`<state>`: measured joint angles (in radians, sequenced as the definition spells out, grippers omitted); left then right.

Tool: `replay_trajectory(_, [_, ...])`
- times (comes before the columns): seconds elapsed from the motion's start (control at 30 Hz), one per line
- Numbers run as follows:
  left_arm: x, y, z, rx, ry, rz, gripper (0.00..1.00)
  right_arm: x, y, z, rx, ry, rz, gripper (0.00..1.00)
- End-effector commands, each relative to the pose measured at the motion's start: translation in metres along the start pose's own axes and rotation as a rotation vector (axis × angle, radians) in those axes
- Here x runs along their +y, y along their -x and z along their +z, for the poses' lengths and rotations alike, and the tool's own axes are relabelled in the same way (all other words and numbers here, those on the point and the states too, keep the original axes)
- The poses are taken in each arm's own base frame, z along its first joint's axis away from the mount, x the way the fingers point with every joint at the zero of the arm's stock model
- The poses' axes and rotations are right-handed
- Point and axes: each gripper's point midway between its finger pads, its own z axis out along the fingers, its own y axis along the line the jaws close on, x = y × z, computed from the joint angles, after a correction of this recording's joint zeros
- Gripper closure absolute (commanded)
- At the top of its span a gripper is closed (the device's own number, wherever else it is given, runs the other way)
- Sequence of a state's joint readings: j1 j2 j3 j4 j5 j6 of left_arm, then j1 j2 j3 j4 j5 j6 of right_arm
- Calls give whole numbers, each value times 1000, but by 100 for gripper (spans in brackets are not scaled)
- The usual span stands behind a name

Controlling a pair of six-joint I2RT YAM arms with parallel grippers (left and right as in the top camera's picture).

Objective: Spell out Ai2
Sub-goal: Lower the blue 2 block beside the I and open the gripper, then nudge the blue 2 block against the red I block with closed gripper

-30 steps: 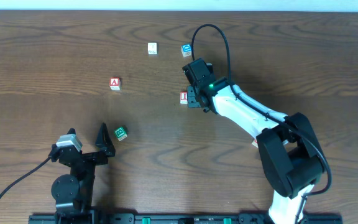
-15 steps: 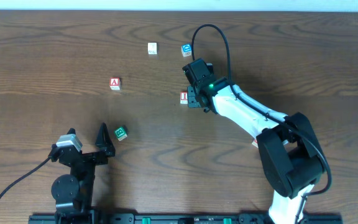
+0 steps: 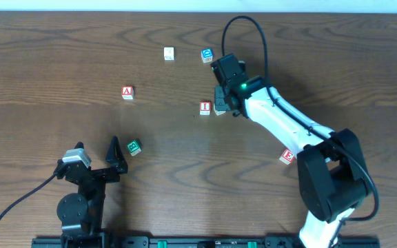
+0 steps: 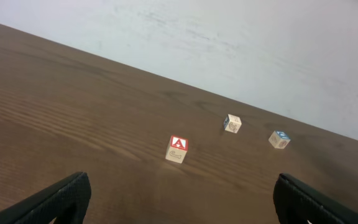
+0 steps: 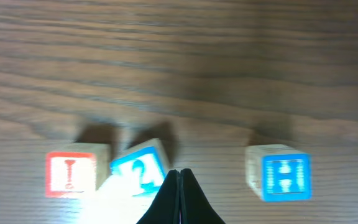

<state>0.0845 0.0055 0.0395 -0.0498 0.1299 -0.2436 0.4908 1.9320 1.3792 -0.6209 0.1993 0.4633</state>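
The red "A" block (image 3: 127, 92) lies at centre left and also shows in the left wrist view (image 4: 177, 149). The red "I" block (image 3: 205, 107) lies mid-table, with the blue "2" block (image 3: 219, 109) tilted right beside it. In the right wrist view the "I" block (image 5: 71, 173) and the "2" block (image 5: 139, 172) sit side by side. My right gripper (image 5: 179, 178) is shut and empty, its tip at the right edge of the "2" block; overhead it (image 3: 227, 102) is just right of that block. My left gripper (image 4: 185, 208) is open and empty near the front left (image 3: 114, 157).
A blue "H" block (image 5: 284, 172) lies right of my right gripper. A white block (image 3: 169, 53) and a blue block (image 3: 207, 55) lie at the back. A green block (image 3: 134, 147) lies beside my left gripper. A red block (image 3: 287, 156) lies at the right.
My right gripper has moved right and slightly back. The "2" block now shows uncovered next to the "I" block. The left arm has not moved.
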Motion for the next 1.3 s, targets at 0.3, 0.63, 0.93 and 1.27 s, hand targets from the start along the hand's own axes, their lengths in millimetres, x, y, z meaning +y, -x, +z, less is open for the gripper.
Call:
replay_trajectory(0.3, [8, -18, 3, 41, 25, -11, 4, -10, -14, 27, 74, -34, -82, 99])
replay_trajectory(0.63, [8, -18, 3, 41, 25, -11, 5, -3, -23, 35, 110, 3, -94, 99])
replay_trajectory(0.93, [8, -18, 3, 41, 25, -11, 5, 7, -24, 35, 118, 55, -93, 99])
replay_trajectory(1.27, [8, -18, 3, 41, 25, -11, 5, 11, -26, 34, 128, 79, -92, 99])
